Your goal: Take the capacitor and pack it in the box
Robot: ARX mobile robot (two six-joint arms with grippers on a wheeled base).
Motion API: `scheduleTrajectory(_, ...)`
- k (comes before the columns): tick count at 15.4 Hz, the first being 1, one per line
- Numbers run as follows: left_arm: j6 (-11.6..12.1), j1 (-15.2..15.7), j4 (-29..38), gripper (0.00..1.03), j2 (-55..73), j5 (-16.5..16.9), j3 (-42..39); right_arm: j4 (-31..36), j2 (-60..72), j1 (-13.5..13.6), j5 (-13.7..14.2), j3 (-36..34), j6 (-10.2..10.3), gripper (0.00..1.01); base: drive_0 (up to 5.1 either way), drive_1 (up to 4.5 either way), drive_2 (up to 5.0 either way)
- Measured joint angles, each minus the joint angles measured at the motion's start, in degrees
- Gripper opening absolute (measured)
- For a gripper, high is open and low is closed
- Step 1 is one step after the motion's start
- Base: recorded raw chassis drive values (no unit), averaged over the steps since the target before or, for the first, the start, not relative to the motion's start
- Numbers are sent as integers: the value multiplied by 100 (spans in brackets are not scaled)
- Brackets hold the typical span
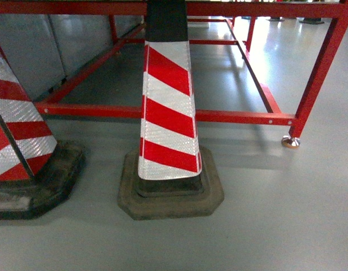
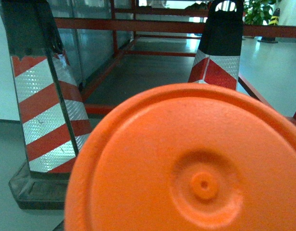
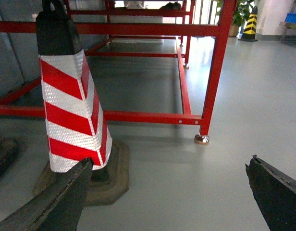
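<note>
**Ana:** Underfoot across all three views it's smooth grey floor (image 1: 275, 226), glossy enough to throw back the light at the upper right of the head view.

**Ben:** And a red metal frame (image 1: 236, 117) runs along the top half, standing on a round metal foot (image 1: 290, 141) at the right edge.

**Ana:** Count the cones for me.

**Ben:** Two red-and-white striped ones in the head view: centre cone (image 1: 165, 101) on its dark rubber base, a second cone (image 1: 18, 135) cut off at the left edge. Far off, upper right of the right wrist view, one yellow-and-black cone (image 3: 249, 24) by a potted plant (image 3: 237, 12).

**Ana:** Left wrist?

**Ben:** Blocked. An orange disc (image 2: 196, 168) fills the lower frame; left gripper's partly closed, most likely holding it.

**Ana:** Right gripper (image 3: 167, 192)?

**Ben:** Spread wide, dark fingers (image 3: 56, 202) in the bottom corners, nothing between them.

**Ana:** The box, the capacitor?

**Ben:** The capacitor is most likely that orange disc; no box shows in any view.
</note>
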Motion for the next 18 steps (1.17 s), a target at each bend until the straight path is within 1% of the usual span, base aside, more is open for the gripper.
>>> scheduleTrajectory(2,0,0,11,44,0,4,0,4,0,0,2,0,0,98,1,407,-405)
scheduleTrajectory(18,20,0,11,44,0,4,0,11,0,0,2,0,-4,98,0,0,0)
